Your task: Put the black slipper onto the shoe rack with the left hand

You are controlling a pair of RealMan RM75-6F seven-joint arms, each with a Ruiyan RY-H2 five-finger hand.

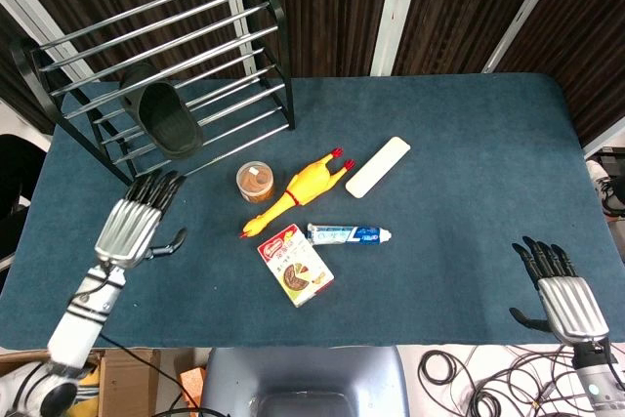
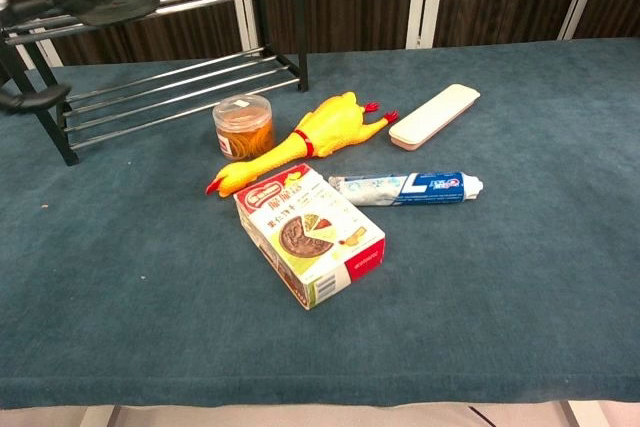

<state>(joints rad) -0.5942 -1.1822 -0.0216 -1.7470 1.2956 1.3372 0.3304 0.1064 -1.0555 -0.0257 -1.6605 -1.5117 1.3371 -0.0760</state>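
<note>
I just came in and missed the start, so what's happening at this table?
A two-armed robot is putting a black slipper on the black metal-barred shoe rack. The slipper lies on the rack's bars, and the left hand hovers open over the blue table cloth, apart from it. The right hand sits open at the table's near right corner, holding nothing.
</note>
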